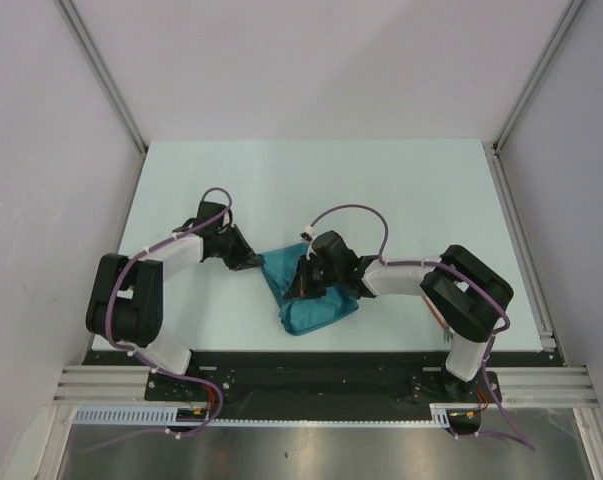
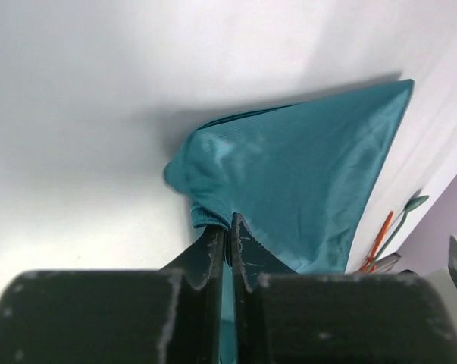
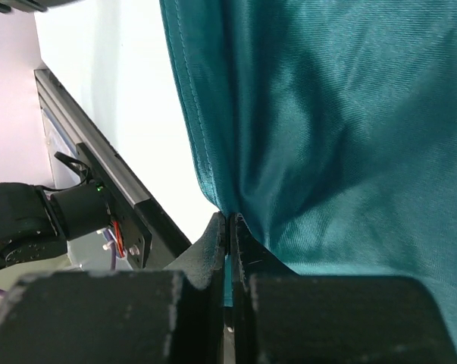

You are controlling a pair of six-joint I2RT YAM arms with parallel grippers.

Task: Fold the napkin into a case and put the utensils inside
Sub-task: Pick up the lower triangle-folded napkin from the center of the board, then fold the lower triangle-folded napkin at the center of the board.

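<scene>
The teal napkin (image 1: 311,300) lies bunched in a rough triangle near the table's front, between my two arms. My left gripper (image 1: 255,262) pinches its left corner; in the left wrist view the cloth (image 2: 296,174) runs into that gripper (image 2: 230,227), whose jaws stand together on a fold. My right gripper (image 1: 303,285) is shut on the cloth's edge, and the right wrist view shows the napkin (image 3: 342,129) drawn between its closed jaws (image 3: 228,226). The utensils show in the left wrist view: a thin orange-red one (image 2: 380,239) beside a green one (image 2: 410,208), past the cloth's far edge.
The pale table (image 1: 311,180) is bounded by white walls at the back and sides. A black and aluminium rail (image 1: 311,375) runs along the front edge. The same rail (image 3: 99,159) and the left arm's base show in the right wrist view.
</scene>
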